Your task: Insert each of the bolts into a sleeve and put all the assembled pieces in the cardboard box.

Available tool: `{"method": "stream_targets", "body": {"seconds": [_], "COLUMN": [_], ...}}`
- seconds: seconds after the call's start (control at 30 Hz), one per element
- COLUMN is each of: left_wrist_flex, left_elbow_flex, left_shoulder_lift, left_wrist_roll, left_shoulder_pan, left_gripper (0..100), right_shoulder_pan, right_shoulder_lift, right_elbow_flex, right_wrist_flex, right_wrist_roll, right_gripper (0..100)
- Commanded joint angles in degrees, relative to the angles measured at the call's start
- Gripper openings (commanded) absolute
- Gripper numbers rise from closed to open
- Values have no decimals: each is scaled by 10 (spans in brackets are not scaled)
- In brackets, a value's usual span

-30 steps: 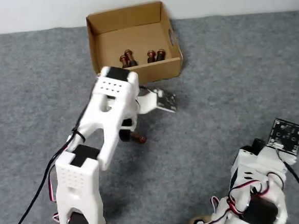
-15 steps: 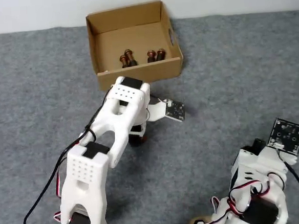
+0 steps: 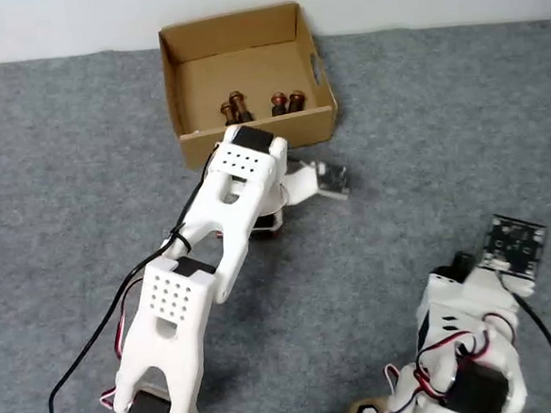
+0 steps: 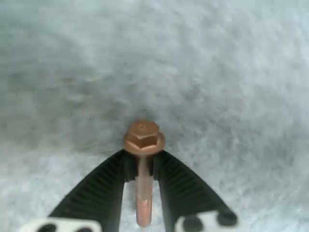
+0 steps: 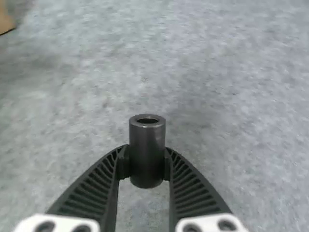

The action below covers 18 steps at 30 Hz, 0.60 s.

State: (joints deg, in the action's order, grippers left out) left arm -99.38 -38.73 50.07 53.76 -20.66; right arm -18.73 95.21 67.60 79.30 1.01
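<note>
Two parts are in hand, one per arm. Your left gripper [image 4: 143, 163] has its jaws pinched narrowly on the shank of a copper-coloured bolt [image 4: 143, 137], whose hex head pokes out past the tips above the grey table [image 4: 231, 72]. Your right gripper [image 5: 146, 158] has its jaws clamped around a dark sleeve [image 5: 147, 137], with the open bore facing away from the wrist. From above, the left arm [image 3: 233, 205] reaches to just in front of the cardboard box [image 3: 298, 127], where several copper-headed pieces [image 3: 235, 106] lie by the front wall. The right arm [image 3: 469, 330] sits folded near its base, well apart from the left.

Watch the mating. The bolt's head leads and its free end points back toward the wrist, so a straight push would likely butt the head against the sleeve rim. Both parts are round, so I'd expect either one to pivot or slide in the jaws under an off-axis push and drop to the table. Your left arm is also close to the box, and a careless swing could shove it.
</note>
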Motion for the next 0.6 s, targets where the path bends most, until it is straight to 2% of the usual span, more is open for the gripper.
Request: {"method": "stream_targets", "body": {"seconds": [0.0,0.23,0.43,0.57], "left_wrist_flex": [-11,-11,-11,-10], "left_elbow_flex": [-28,82,185,256], "left_shoulder_lift": [-75,-236,-439,-559], "left_wrist_roll": [-111,-281,-309,-381], "left_shoulder_pan": [-12,-13,18,29], "left_gripper": [9,8,8,8], "right_shoulder_pan": [47,81,156,205], "right_shoulder_lift": [4,4,5,5], "right_elbow_flex": [-5,-6,-6,-5], "right_wrist_flex": [-15,-16,-28,-36], "right_wrist_roll": [4,3,3,1], "right_gripper": [8,8,8,9]}}
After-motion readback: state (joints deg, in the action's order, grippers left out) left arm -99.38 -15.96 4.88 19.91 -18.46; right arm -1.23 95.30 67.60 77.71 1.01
